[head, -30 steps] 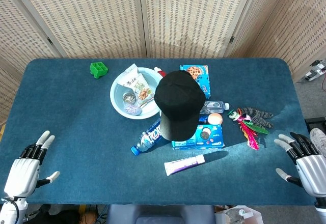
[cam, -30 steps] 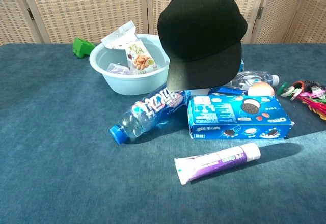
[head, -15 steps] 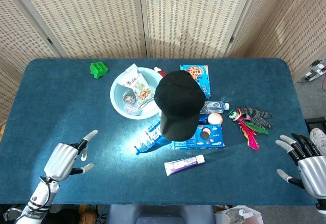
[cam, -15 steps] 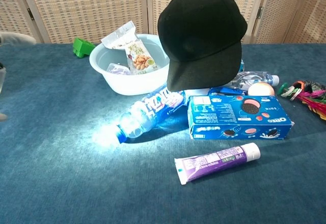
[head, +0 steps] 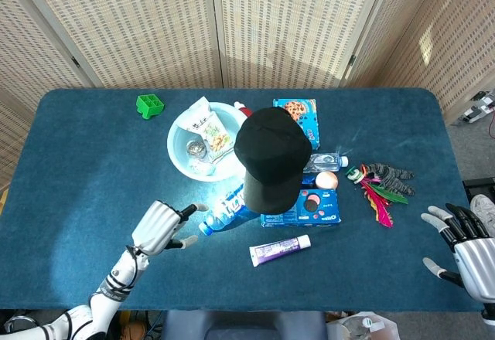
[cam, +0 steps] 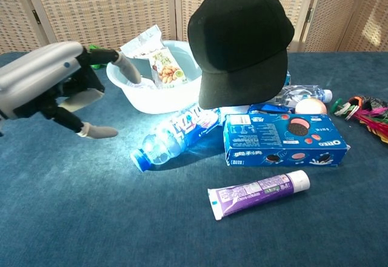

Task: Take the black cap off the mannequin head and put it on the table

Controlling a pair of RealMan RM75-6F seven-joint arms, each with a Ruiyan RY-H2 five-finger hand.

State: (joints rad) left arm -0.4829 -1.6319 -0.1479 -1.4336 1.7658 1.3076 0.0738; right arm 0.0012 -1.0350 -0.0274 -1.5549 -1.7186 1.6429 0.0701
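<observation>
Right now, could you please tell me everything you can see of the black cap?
The black cap looks like plain matte fabric, with a rounded paneled crown and a stiff brim tilted down toward the robot. It sits high above the clutter, hiding whatever wears it. Its brim overhangs the blue-labelled bottle and the Oreo box; the light blue basin stands just to its left. Neither hand touches it: the left hand is open, short of it.
</observation>
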